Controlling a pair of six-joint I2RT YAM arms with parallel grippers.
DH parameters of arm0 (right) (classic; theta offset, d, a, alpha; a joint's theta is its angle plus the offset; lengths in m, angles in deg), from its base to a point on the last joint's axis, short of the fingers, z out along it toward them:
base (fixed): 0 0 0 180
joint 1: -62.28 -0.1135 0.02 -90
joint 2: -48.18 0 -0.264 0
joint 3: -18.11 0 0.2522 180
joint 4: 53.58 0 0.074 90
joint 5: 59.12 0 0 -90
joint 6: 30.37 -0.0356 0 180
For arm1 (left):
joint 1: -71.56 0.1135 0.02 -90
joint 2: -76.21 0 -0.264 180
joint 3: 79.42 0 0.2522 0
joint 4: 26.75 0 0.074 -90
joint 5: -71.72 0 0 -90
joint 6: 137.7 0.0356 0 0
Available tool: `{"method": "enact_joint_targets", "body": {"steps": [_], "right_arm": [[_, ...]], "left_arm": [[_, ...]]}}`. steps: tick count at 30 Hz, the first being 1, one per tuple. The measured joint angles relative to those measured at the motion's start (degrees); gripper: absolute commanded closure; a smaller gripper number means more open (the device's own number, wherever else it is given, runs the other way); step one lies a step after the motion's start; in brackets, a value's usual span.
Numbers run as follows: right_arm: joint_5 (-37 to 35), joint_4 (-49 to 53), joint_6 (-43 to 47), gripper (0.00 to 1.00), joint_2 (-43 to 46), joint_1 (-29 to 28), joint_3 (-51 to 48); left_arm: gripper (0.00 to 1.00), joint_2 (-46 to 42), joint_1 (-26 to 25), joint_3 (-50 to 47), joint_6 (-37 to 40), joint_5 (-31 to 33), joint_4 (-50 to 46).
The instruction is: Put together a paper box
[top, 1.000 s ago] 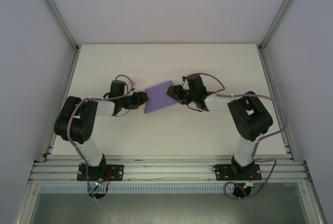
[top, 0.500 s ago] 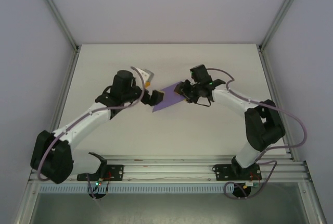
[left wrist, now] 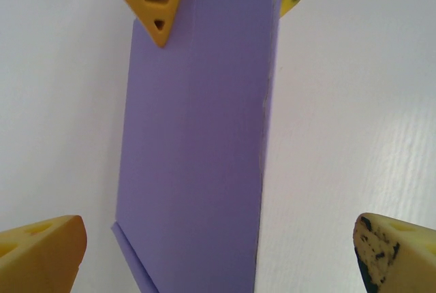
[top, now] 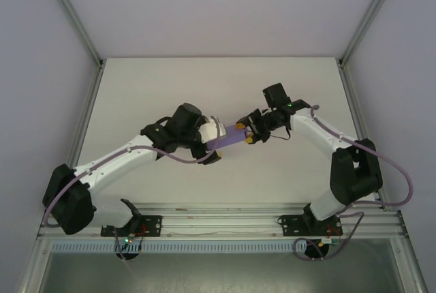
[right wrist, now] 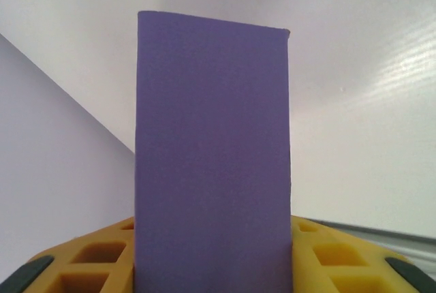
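Observation:
The paper box [top: 230, 139] is a folded, flat purple card piece held above the table's middle, seen nearly edge-on from above. My right gripper [top: 248, 133] is shut on its right end; in the right wrist view the box [right wrist: 211, 136] stands up between the yellow fingers [right wrist: 88, 259] of that gripper [right wrist: 214, 255]. My left gripper [top: 215, 144] is wide open and straddles the box's left end. In the left wrist view the box [left wrist: 197, 136] runs between its spread fingertips [left wrist: 41, 252] without touching them, and the right gripper's fingers [left wrist: 158, 7] pinch the far end.
The white table [top: 136, 88] spreads around both arms. Aluminium frame rails [top: 218, 221] run along the near edge, with the arm bases bolted there. Grey walls [top: 41, 68] close in the left, right and back sides.
My left gripper has let go and opened wide, staying around the box's left end. Both arms stretched further out, and the box turned from flat to nearly edge-on in the right gripper.

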Motion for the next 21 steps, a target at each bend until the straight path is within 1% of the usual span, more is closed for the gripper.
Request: {"method": "enact_joint_targets", "body": {"steps": [3,7,9,10,15,16,18,20,21], "right_arm": [[1.44,0.46,-1.49,0.62,0.00,0.04,0.02],[2.75,0.81,-2.86,0.62,0.00,0.26,0.09],[3.41,0.87,-3.39,0.62,0.00,0.42,0.09],[3.67,0.87,-3.56,0.61,0.00,0.42,0.09],[4.22,0.87,-5.42,0.62,0.00,0.59,0.09],[4.35,0.83,-5.66,0.61,0.00,0.66,0.09],[4.42,0.52,-6.19,0.59,0.00,0.81,0.09],[4.48,-0.02,-6.97,0.57,0.00,0.90,0.09],[4.59,-0.22,-7.19,0.54,0.00,0.90,0.09]], "left_arm": [[0.00,2.34,-1.73,0.59,2.03,5.92,-0.87],[0.01,3.45,-2.40,0.59,3.58,10.67,-1.16],[0.07,3.45,-2.43,0.59,4.11,12.22,-1.07],[0.12,3.45,-2.47,0.59,4.37,12.90,-0.92],[0.33,3.58,-2.80,0.72,5.79,15.56,-0.74],[0.35,3.69,-2.86,0.72,5.90,15.85,-0.72],[0.43,3.93,-3.10,0.79,6.32,16.02,-0.70],[0.44,4.13,-3.21,0.83,6.71,16.02,-0.70],[0.45,4.17,-3.19,0.90,6.78,16.00,-0.70]]}}
